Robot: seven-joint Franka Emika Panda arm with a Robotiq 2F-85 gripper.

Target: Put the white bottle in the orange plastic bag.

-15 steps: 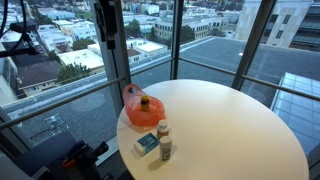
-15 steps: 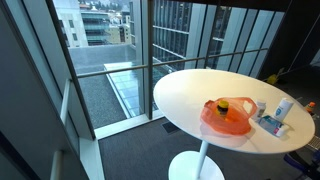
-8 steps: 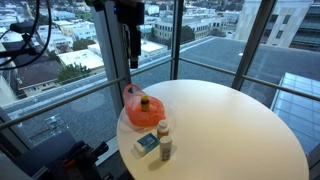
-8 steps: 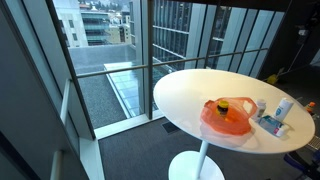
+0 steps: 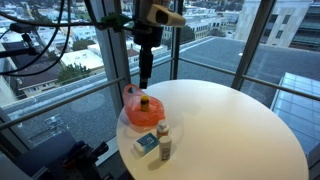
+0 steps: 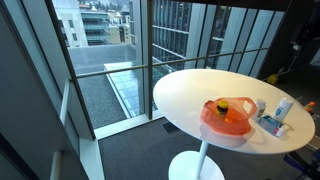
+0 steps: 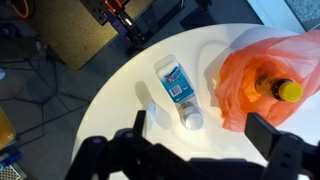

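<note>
The white bottle [image 7: 180,92] has a blue label and a white cap and stands on the round white table next to the orange plastic bag [image 7: 262,75]. Both show in both exterior views: the bottle [image 5: 163,140] [image 6: 284,108] and the bag [image 5: 141,110] [image 6: 227,117]. A bottle with a yellow cap [image 7: 283,91] sits inside the bag. My gripper [image 7: 200,137] is open and empty. It hangs well above the table, over the bag and the white bottle [image 5: 145,72].
A flat blue-and-white packet [image 5: 146,145] lies beside the white bottle near the table edge [image 5: 125,140]. Glass walls stand close behind the table. The far side of the tabletop [image 5: 240,125] is bare. Cables and a black device with a small orange part are beside the table.
The arm has swung in from the upper left and now hangs over the orange bag. The bottle, bag and packet have not moved.
</note>
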